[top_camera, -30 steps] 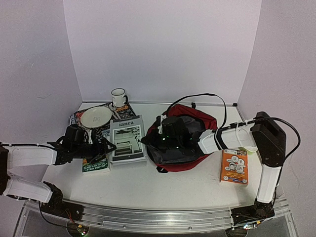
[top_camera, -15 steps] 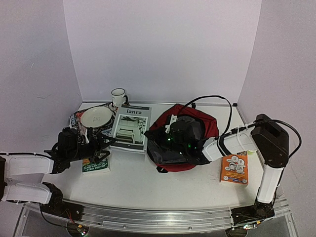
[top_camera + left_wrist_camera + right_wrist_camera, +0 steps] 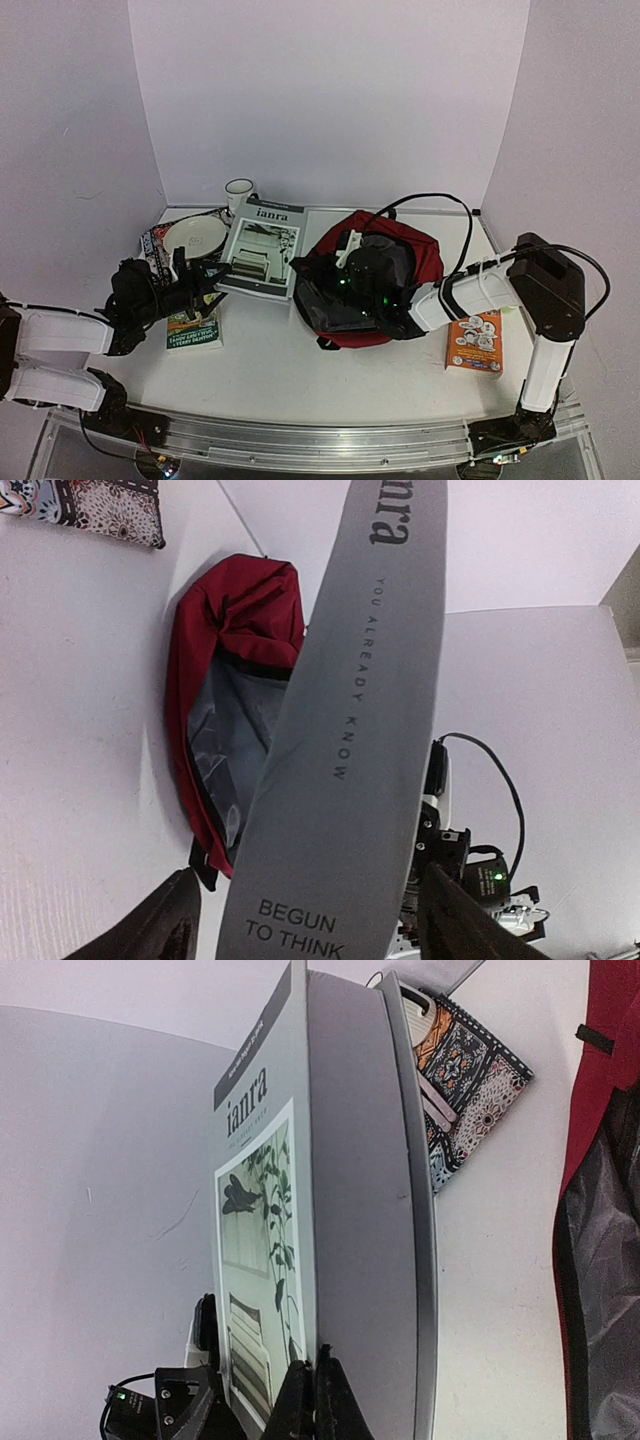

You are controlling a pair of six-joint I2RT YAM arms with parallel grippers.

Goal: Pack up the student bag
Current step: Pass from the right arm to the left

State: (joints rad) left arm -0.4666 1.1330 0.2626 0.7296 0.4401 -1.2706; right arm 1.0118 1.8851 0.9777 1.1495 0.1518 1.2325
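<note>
Table [image 3: 300,370] | left gripper [image 3: 213,272] clamps grey book [image 3: 262,245], student bag [image 3: 425,255] to its right | right gripper [image 3: 312,1385] closed on book's cover edge

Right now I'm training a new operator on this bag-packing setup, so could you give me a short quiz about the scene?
1. True or false: the grey book already lies inside the red backpack.
2. What stands at the back of the table, just beyond the white plate? A) a mug B) a bottle C) a bowl
3. Which claw or claws hold the grey book?
Key: 1 false, it is held up beside the backpack; 2 A, the mug; 3 both claws.
</note>
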